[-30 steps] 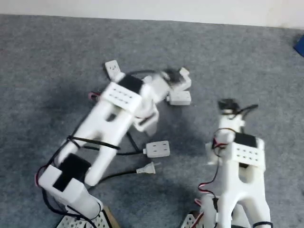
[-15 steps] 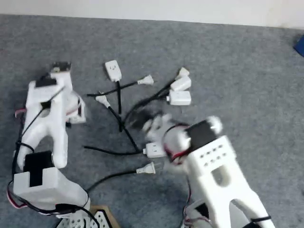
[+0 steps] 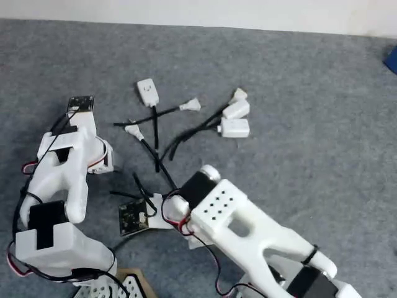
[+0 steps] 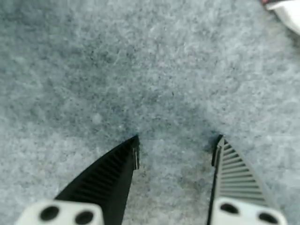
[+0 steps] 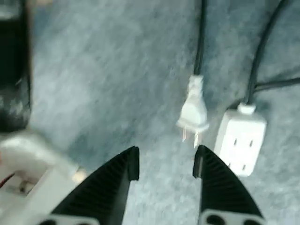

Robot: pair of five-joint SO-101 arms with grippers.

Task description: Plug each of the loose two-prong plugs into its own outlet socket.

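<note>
1. The right gripper [image 5: 165, 164] hangs low over the grey carpet [image 5: 93, 70]. Its black ribbed fingers are released and spread, and nothing is held between them.
2. A white two-prong plug on a black cord [image 5: 193, 111] lies just ahead of those fingertips and apart from them. It is set a little toward the finger on the socket's side rather than centred in the gap.
3. The plug's long axis runs roughly in line with the gripper's reach. The prongs are pointed back at the fingers and the cord is led away.
4. A white rectangular socket block [image 5: 243, 143] lies just beside the plug and roughly parallel to it, slotted face up, with its own cord also led away. The prongs are therefore aimed at no slot. It is judged that the plug must be grasped across its body, lifted and turned prongs-down over the block.
5. The left gripper [image 4: 177, 143] is likewise released, its fingers spread over bare carpet with nothing between them. The right arm is plainly the nearer one to this plug.
6. Three plugs are counted: the one at the right gripper, a second white plug [image 3: 190, 105] and a third white plug [image 3: 132, 129] farther up the carpet.
7. Besides the block by the gripper, a lone white socket block [image 3: 147, 92] is counted, along with a cluster of three white cord ends [image 3: 234, 128]. It cannot be told whether the smallest of the three is a socket or a plug.
8. None of the plugs seen is seated.
</note>
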